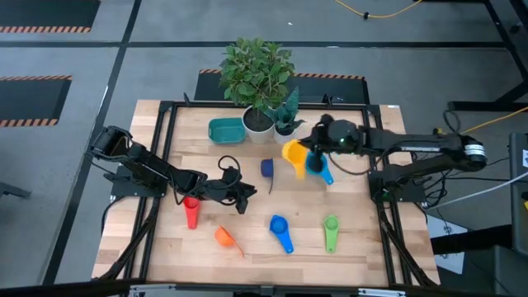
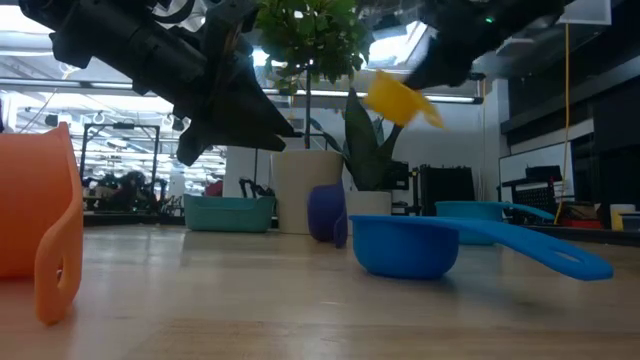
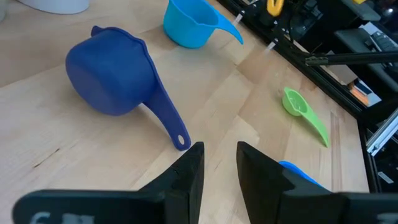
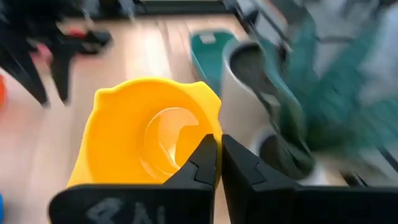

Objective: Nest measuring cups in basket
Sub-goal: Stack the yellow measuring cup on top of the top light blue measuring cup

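Hanging above the wooden worktop (image 1: pixel 256 243), the yellow plastic measuring cup (image 1: pixel 294 154) is sitting pinched at its rim by the right gripper (image 4: pixel 217 163), whose fingers are pressed nearly together; its handle is pointing toward the front, clear of them. Just beside it, the light blue scoop (image 1: pixel 318 167) is lying partly covered by that arm. The shallow teal plastic basket (image 1: pixel 225 129) is standing well apart, near the white plant pots (image 1: pixel 258 123), its inside hard to make out. The dark blue cup (image 3: pixel 115 78) is resting tipped on its side. The left gripper (image 3: pixel 219 163) is hovering near its handle, fingers slightly spread, holding nothing. Red (image 1: pixel 190 212), orange (image 1: pixel 224 237), blue (image 1: pixel 280 228) and green (image 1: pixel 331 228) scoops are lying scattered along the front.
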